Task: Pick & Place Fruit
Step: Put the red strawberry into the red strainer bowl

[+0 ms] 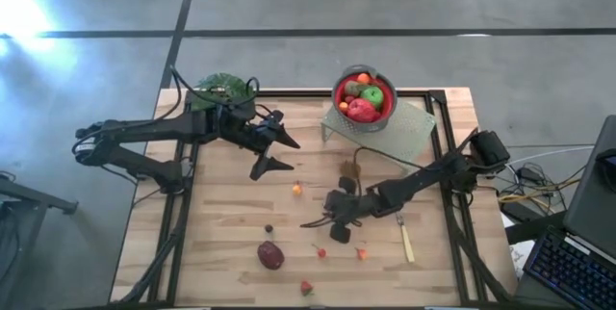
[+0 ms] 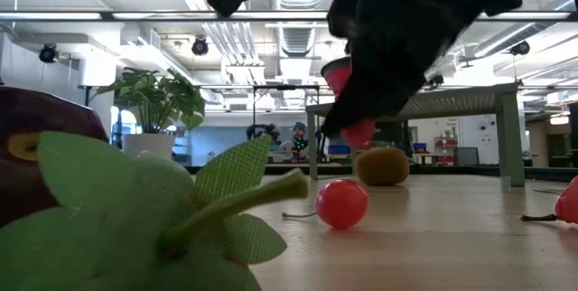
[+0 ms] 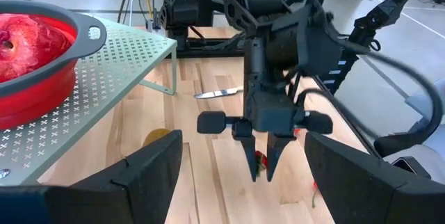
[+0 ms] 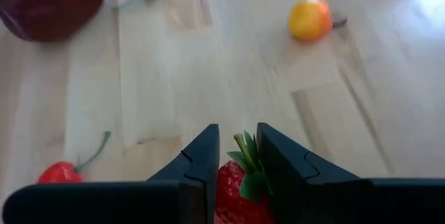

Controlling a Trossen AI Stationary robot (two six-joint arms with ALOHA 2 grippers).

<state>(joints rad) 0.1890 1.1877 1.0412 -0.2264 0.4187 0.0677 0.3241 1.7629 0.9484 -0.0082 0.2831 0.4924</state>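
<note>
The right gripper [image 4: 233, 156] is pinching a strawberry [image 4: 240, 189] between its 2 dark fingers, nearly closed, with the green leaf cap poking up through the gap. In the high view this gripper [image 1: 339, 216] is sitting just below the frame's centre, low over the wooden table [image 1: 231, 243].

The strawberry is looking small, light and probably a firm imitation piece, so a gentle squeeze across its widest red body is likely enough; the leafy cap seems too floppy to hold by.

The red bowl [image 1: 365, 97] on the mesh stand [image 1: 409, 132], upper right of centre, is already holding apples. Loose pieces are lying around: a maroon plum [image 1: 270, 254] at lower centre, and an orange fruit [image 1: 297, 189] near the middle.

The left gripper [image 1: 281, 152] is waiting wide open and empty, upper left of centre.
</note>
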